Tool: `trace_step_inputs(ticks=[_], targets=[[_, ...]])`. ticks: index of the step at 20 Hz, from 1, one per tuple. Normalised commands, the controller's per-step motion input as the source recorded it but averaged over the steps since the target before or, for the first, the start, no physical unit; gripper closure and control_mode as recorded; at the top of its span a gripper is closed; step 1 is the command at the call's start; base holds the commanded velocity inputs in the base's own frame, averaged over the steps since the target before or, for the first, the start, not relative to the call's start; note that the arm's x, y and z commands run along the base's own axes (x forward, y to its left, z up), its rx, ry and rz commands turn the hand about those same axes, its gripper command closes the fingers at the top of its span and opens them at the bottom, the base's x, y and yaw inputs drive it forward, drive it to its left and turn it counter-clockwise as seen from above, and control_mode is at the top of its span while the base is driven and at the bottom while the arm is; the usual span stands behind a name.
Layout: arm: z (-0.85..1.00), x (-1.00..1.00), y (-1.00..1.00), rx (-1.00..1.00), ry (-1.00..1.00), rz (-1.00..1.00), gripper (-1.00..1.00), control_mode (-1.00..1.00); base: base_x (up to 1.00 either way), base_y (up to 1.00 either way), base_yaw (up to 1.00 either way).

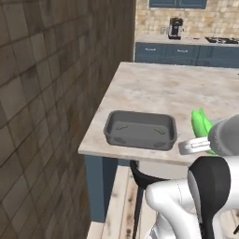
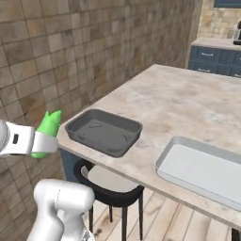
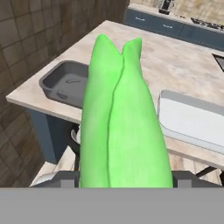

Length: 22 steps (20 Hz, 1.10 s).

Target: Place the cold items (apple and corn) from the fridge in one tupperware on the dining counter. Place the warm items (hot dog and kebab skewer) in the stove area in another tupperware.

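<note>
Tiled wall (image 1: 42,93) running along the left side. Dark grey tupperware (image 1: 140,130) sitting at the near-left corner of the dining counter (image 1: 177,88), with a black stool (image 2: 113,188) tucked under the counter edge below it. Gripper (image 2: 44,141) hovering just off the counter's near edge, jaws clamped on the corn (image 3: 122,118), green husk tip pointing toward the counter. Light grey tupperware (image 2: 207,169) lying further right along the near edge, well apart from the dark one. Blue cabinets (image 1: 186,52) standing along the far wall.
</note>
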Motion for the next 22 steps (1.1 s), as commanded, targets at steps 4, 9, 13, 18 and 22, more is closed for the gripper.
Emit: trace_step_inputs(ticks=[4, 9, 13, 18, 22], targets=[[0.0, 0.0, 0.0, 0.0, 0.0, 0.0, 1.0, 1.0, 0.77, -0.03, 0.0], [0.0, 0.0, 0.0, 0.0, 0.0, 0.0, 1.0, 1.0, 0.5, 0.02, 0.0], [0.0, 0.0, 0.0, 0.0, 0.0, 0.0, 1.0, 1.0, 0.76, 0.33, -0.29], [0.0, 0.0, 0.0, 0.0, 0.0, 0.0, 1.0, 1.0, 0.89, 0.36, -0.39], [0.0, 0.49, 0.15, 0.01, 0.09, -0.03, 1.0, -1.0, 0.45, 0.17, -0.15]])
